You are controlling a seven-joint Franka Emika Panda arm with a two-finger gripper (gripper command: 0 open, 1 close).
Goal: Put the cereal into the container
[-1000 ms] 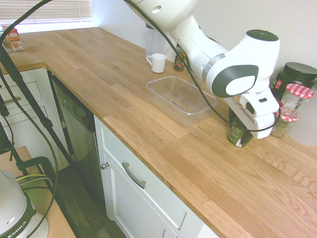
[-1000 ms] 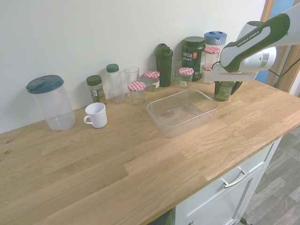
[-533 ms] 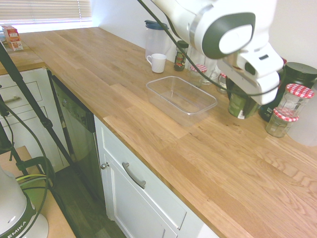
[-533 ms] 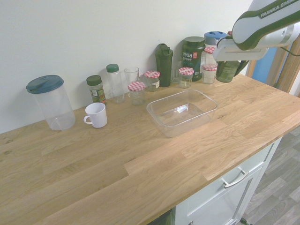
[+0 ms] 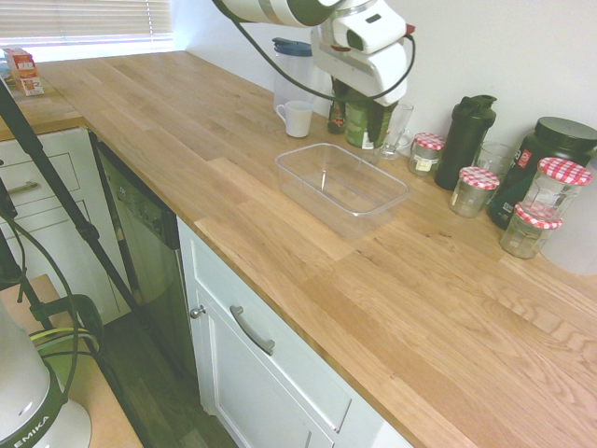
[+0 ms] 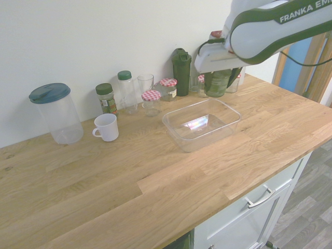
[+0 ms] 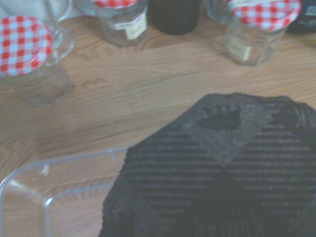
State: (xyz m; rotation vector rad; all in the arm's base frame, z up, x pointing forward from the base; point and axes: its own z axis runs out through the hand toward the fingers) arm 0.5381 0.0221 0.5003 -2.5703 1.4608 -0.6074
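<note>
We saw the hand [image 5: 370, 105] clamped shut on the jar [image 5: 366, 123], holding it clear of the tabletop [image 5: 280, 233]. The jar hung in the upper middle of the frame, just past the tub's [image 5: 340, 187] far rim.

One exterior camera looks down the worktop [image 5: 280, 215] lengthwise from beyond its front edge; the other faces the wall across it. Both share the container [image 5: 340, 184] [image 6: 201, 123]. The wrist camera hovers close above its back rim [image 7: 29, 173].

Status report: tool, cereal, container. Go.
Tool shut on cereal, held above the counter. Container empty, nearer the counter's front edge. Nothing between them.
</note>
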